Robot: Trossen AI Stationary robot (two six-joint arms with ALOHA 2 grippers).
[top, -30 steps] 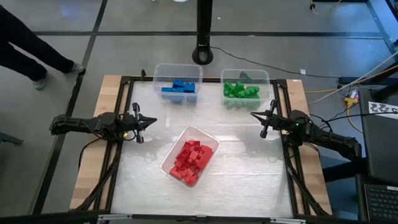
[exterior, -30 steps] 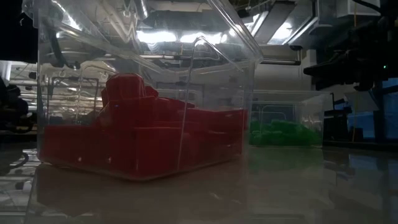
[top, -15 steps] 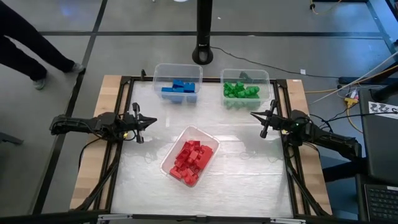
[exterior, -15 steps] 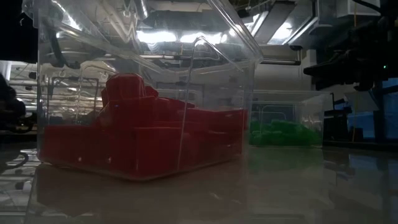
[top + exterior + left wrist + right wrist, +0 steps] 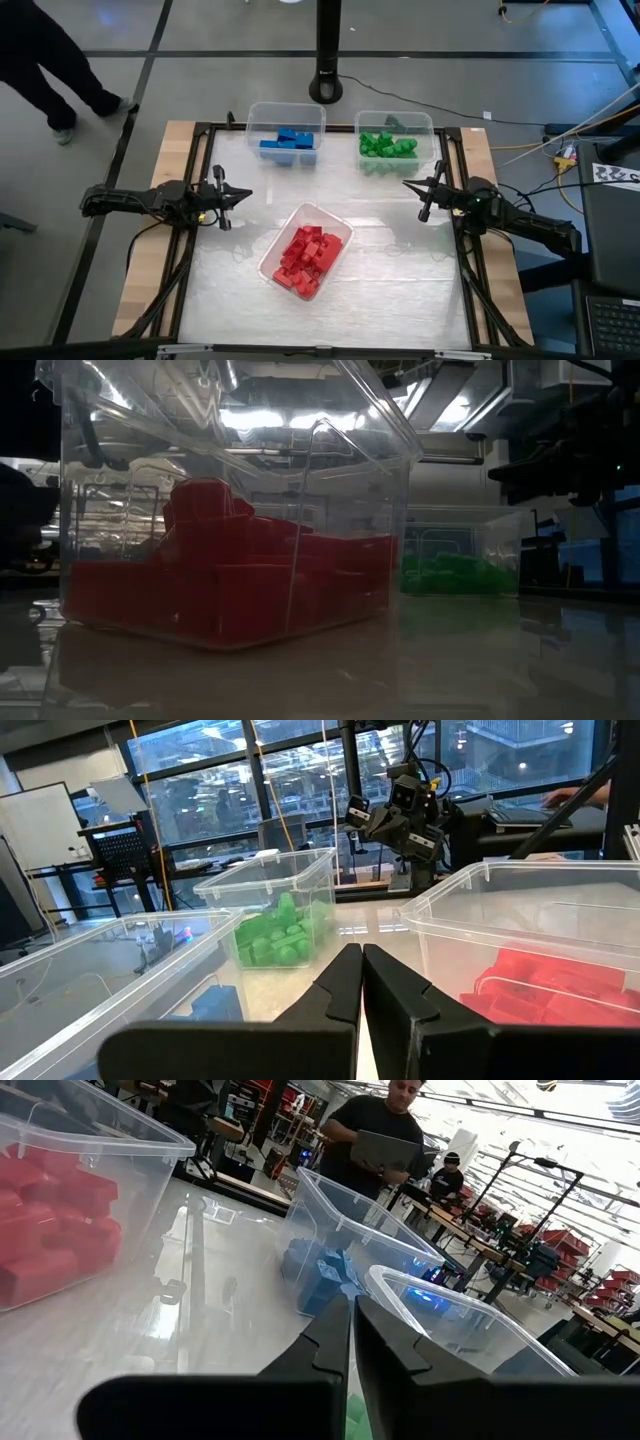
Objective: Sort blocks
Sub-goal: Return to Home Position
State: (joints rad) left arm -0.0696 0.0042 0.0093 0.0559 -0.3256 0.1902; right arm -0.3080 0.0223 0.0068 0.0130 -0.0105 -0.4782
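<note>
Blocks are lying sorted by colour in three clear bins on the table. Red blocks are filling the tilted bin near the table's middle, blue blocks are sitting in the far left bin, and green blocks are resting in the far right bin. No loose block is showing on the table surface in the high view.

Left gripper is hovering at the table's left edge, pointing inward, well apart from the red bin and holding nothing. Its own wrist view is showing its two fingers drawn together at the tips, with only a thin line between them. Right gripper is hanging at the right edge, near the green bin but not touching it, also empty. Its fingers are lying side by side, pressed shut or very nearly so.

In the low view the red bin is taking up the foreground, and the dim green mass behind it seems to be the green blocks.

A person is walking on the floor beyond the table's far left corner, behind the blue bin, holding a laptop
</note>
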